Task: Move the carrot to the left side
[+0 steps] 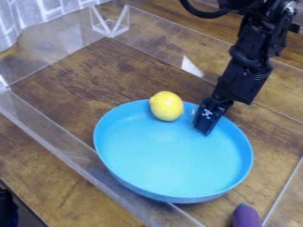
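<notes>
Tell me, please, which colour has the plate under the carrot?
Bright blue, plain without pattern; the plate shows clearly in the camera view.

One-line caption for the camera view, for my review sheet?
Open pincer poised at the far rim of the blue plate, right of the carrot lying in it.
</notes>
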